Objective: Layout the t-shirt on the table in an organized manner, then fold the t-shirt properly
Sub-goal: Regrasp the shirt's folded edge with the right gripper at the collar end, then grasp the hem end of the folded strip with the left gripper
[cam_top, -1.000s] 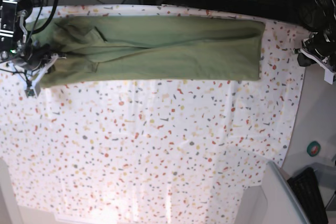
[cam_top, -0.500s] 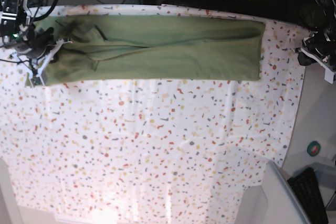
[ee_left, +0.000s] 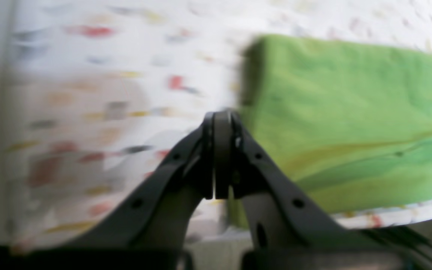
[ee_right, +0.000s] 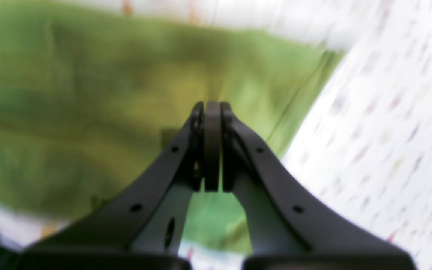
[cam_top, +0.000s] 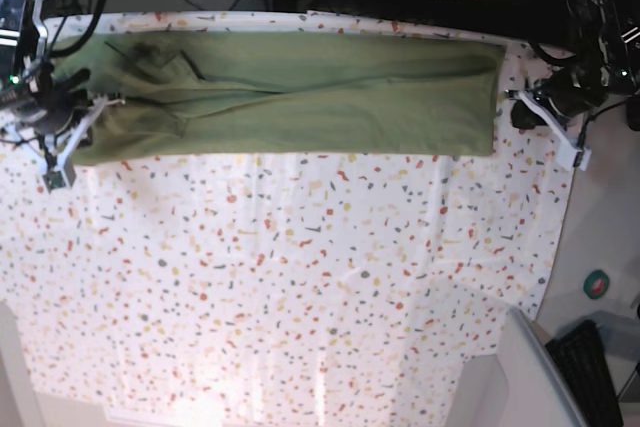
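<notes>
The left gripper (ee_left: 216,157) has its fingers pressed flat together with nothing between them. In the base view it (cam_top: 560,127) hangs over the speckled table (cam_top: 300,287) at the right, just beside the right-hand end of the t-shirt (cam_top: 300,92) and clear of the cloth. Its wrist view shows the shirt's (ee_left: 351,120) short edge starting right next to the fingertips and running away to the right, with bare table (ee_left: 88,93) to the left.

The right gripper (ee_right: 212,150) is also pinched closed and grips no cloth; the shirt (ee_right: 69,105) fills the wrist view behind its tips. In the base view it (cam_top: 60,142) sits at the shirt's left end, at the near corner.

The shirt lies as a long band across the far part of the table, its far edge close to the table's far rim and its left end rumpled. The near stretch of the table is open. At the right the table's rim curves in just past the left gripper.
</notes>
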You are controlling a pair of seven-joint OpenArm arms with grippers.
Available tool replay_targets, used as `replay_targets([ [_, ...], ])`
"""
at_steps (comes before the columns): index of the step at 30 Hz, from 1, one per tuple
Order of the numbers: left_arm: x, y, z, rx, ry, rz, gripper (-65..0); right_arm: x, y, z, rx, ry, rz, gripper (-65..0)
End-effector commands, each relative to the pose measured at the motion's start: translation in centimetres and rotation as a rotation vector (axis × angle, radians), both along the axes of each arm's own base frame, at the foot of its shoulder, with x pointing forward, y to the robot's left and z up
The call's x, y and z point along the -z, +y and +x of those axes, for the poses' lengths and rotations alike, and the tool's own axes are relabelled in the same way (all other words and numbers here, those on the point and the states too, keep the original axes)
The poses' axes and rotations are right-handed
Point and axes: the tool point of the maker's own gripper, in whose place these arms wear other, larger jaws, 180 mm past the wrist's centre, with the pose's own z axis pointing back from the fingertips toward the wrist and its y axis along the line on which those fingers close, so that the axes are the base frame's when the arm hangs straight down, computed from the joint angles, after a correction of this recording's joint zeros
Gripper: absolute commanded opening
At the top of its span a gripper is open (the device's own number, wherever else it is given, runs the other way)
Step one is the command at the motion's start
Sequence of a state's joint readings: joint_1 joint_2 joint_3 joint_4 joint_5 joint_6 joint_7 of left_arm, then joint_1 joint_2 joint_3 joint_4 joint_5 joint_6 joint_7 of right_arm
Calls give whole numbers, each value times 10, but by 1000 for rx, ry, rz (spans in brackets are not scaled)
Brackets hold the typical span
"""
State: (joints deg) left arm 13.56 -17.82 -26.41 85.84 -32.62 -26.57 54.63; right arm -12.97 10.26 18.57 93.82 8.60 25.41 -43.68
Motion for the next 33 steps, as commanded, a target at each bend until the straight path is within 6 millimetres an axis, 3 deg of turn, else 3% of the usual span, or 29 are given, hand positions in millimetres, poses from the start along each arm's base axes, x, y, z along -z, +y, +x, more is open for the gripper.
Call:
replay_targets([
  [1,-5,-11,12,23,-39,-23,-650,-1,-5,8,9,-10,-1,-650],
  [3,7,-33,10,53,-13,-63,-650,7,-6,11,22,8,13,-650],
  [5,18,-43,2,77,19,-61,-650,15,-3,2,26,35,24,-650],
  [8,34,-44,-7,97,26,-4,-650,29,1,-22,39,81,40,-650],
  [16,71,-39,-9,124,113,69,-650,50,-7,-36,85,123,66,-650],
  [21,72,-38,-9,123,117,68,-650,62,-6,-41,99,124,88,-650],
  [30,64,-39,0,127,85,72,-650,62,-16,-11,107,69,97,-650],
  [33,60,-39,13,124,66,70,-650,62,-19,-1,113,67,100,-650],
])
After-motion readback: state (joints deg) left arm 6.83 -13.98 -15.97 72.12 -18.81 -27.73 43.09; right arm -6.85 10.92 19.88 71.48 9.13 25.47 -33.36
